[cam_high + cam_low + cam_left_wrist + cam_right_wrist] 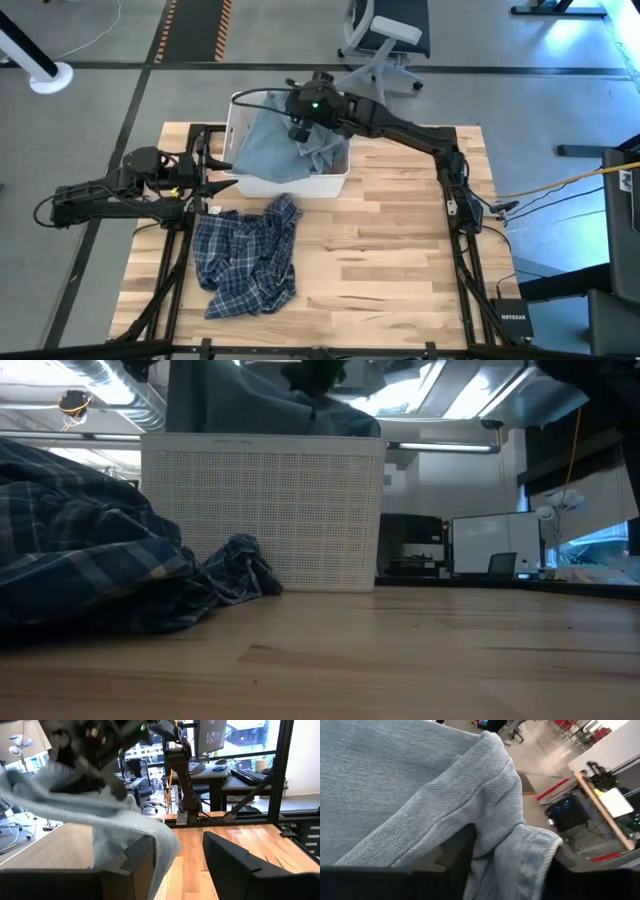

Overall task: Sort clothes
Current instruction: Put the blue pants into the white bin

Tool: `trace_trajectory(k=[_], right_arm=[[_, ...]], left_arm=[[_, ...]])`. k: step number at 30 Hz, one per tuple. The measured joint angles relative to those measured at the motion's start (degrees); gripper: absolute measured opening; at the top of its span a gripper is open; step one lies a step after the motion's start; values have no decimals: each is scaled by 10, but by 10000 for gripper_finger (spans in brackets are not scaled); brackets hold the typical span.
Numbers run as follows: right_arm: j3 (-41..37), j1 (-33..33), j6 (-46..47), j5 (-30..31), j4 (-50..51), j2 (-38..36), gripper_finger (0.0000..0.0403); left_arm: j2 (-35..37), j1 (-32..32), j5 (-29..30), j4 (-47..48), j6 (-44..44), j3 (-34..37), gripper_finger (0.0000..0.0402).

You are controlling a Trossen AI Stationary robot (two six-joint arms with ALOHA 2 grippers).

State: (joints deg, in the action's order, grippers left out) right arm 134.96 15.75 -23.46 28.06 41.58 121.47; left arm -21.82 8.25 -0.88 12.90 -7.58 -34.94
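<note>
A grey-blue piece (pixel 282 146) hangs over the white bin (pixel 335 182) and shows above the bin's rim in the low view (pixel 262 402). My right gripper (pixel 299 127) is above the bin, opening on this piece. The blue-white plaid shirt (pixel 246 256) lies crumpled on the table in front of the bin, and also shows in the low view (pixel 90 565). My left gripper (pixel 177 865) is open at the bin's left wall (pixel 215 172); the grey-blue piece (pixel 120 822) hangs just beyond its fingers, and I cannot tell whether they touch. No other clothes show. My right gripper has a bunched fold of the grey-blue piece (pixel 495 845) between its two fingers, coming from above. The cloth spreads out and hangs below the gripper, with its lower part inside the bin and one part draped over the bin's left rim (pixel 322 160).
The white bin (pixel 262 510) stands at the table's far middle. The right arm (pixel 420 135) reaches across the table's far right part. Bare wood (pixel 400 250) lies right of the plaid shirt. Office chairs and desks stand beyond the table.
</note>
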Motion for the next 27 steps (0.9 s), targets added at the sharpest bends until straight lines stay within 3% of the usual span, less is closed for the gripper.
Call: trace_trajectory(k=[3, 7, 16, 19, 24, 27], right_arm=[[0, 0, -3, -11, 11, -22, 206], [0, 2, 49, -85, 63, -48, 215], [0, -8, 58, -72, 146, -78, 216], [0, -14, 52, -30, 124, -89, 216], [0, -18, 50, 112, 49, -95, 216], [0, -17, 60, 106, 26, -93, 216]], left_arm=[[0, 0, 0, 0, 1, 0, 159], [1, 0, -2, 1, 1, 0, 159], [1, 0, -2, 1, 2, 0, 159], [1, 0, -2, 0, 1, 0, 159], [1, 0, -2, -2, 0, -1, 159], [1, 0, -1, -1, 1, -1, 159]])
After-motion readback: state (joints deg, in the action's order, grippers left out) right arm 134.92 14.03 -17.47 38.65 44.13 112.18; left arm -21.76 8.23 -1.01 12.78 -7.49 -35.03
